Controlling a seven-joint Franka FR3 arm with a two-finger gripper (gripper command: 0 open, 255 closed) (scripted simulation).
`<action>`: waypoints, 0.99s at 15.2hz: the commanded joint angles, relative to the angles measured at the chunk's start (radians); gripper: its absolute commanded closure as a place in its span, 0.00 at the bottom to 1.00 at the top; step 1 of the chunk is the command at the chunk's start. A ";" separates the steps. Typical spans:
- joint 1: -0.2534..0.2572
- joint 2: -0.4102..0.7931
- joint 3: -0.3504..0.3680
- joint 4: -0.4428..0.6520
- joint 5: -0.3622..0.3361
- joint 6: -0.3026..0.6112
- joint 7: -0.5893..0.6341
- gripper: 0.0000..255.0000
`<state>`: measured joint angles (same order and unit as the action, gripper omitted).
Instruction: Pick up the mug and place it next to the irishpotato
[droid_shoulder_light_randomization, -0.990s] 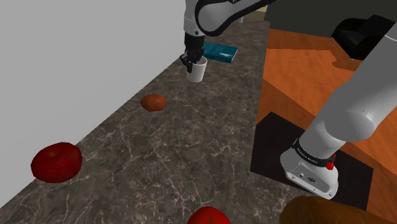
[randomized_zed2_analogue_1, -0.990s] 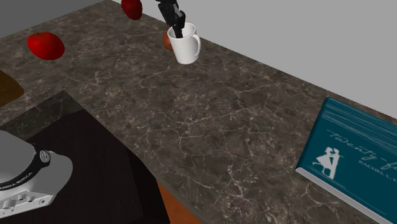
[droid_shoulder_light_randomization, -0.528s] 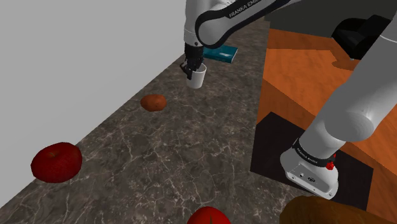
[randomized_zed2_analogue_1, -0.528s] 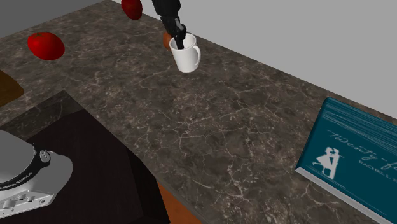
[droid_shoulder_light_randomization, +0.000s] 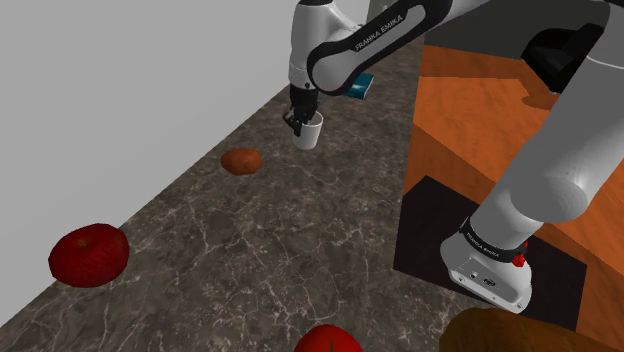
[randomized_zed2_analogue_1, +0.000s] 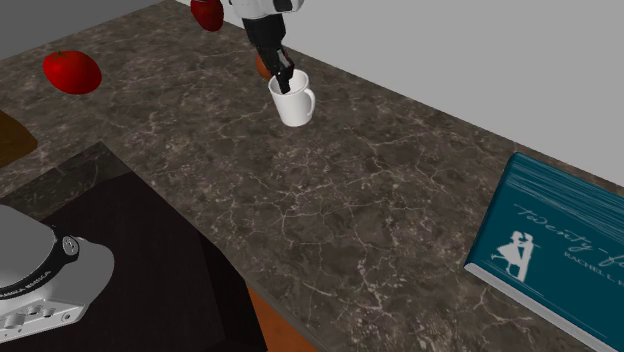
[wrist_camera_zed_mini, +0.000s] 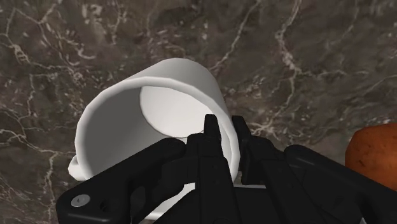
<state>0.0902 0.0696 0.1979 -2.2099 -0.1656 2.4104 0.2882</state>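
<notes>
The hand (randomized_zed2_analogue_1: 283, 78) pinched the white mug (randomized_zed2_analogue_1: 292, 100) by its rim, one finger inside and one outside, so the mug hung a bit tilted; it seemed low over the bench (droid_shoulder_light_randomization: 280, 240), near the brown potato (droid_shoulder_light_randomization: 241, 160); probably ready to go down there.

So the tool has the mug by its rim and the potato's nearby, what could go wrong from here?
1. The tool clamps just one side of the rim of the white mug, with one finger inside, so the mug could tilt or slip out during the move.
2. The brown potato lies loose on the marbled counter; setting the mug down too close could nudge it and make it roll.
</notes>
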 joint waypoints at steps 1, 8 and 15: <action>0.000 0.004 0.000 -0.004 -0.003 0.009 0.003 1.00; 0.000 0.004 0.000 -0.004 -0.003 0.009 0.003 0.00; 0.002 -0.066 0.006 0.019 0.029 -0.082 -0.019 0.00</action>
<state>0.0931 0.0258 0.2031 -2.1962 -0.1463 2.3563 0.2780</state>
